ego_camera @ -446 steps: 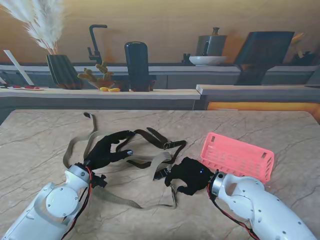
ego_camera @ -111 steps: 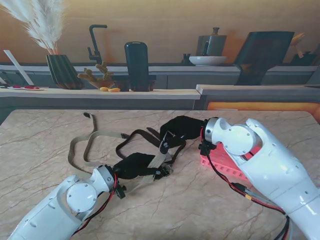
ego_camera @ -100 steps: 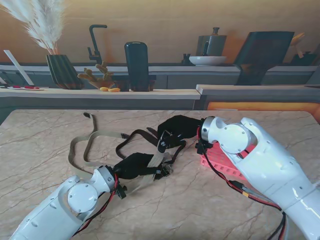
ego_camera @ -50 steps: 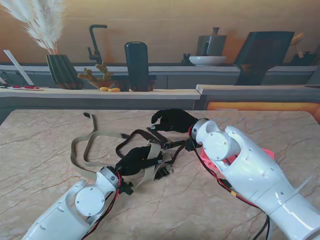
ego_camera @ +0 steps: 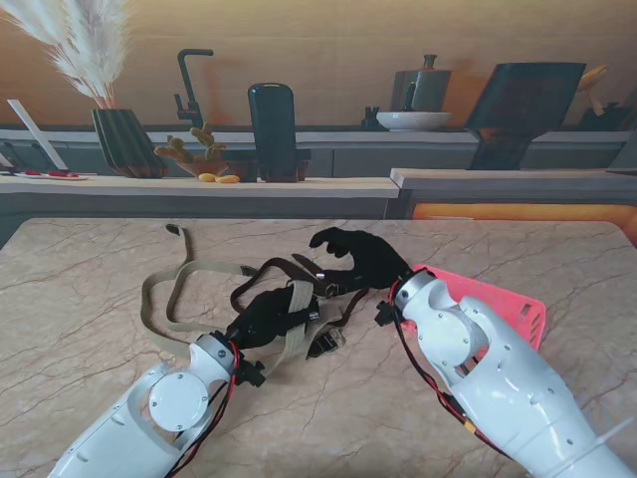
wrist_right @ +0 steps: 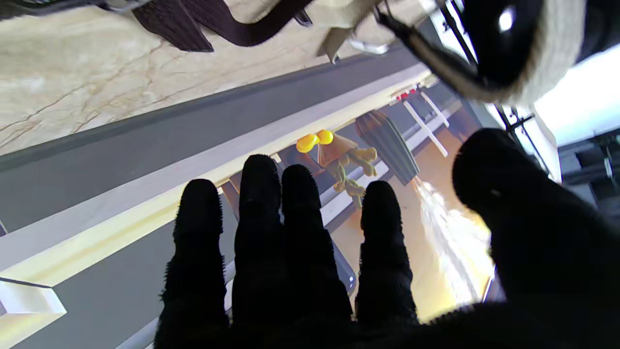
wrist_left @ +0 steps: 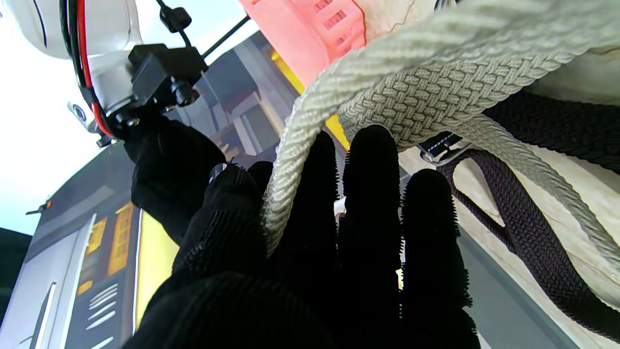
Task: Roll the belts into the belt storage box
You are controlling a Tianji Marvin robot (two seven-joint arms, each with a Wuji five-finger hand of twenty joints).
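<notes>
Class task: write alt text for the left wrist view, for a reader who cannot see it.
A black-gloved left hand holds a woven beige fabric belt threaded between its fingers. A dark braided belt lies on the marble table, and a pink plastic storage box sits beyond.

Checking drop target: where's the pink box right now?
Stand view: pink box sits on the table's right side, partly hidden behind the right arm, just right of the right hand.

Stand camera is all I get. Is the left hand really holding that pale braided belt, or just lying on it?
Observer: Holding. The left wrist view shows the beige braided belt threaded between fingers of the black-gloved left hand.
Operator: And the other hand?
Observer: The black-gloved right hand has its fingers spread, with nothing in it.
Operator: Is it touching the dark belt?
Observer: No. The dark brown woven belt lies on the marble table, apart from those fingertips.
</notes>
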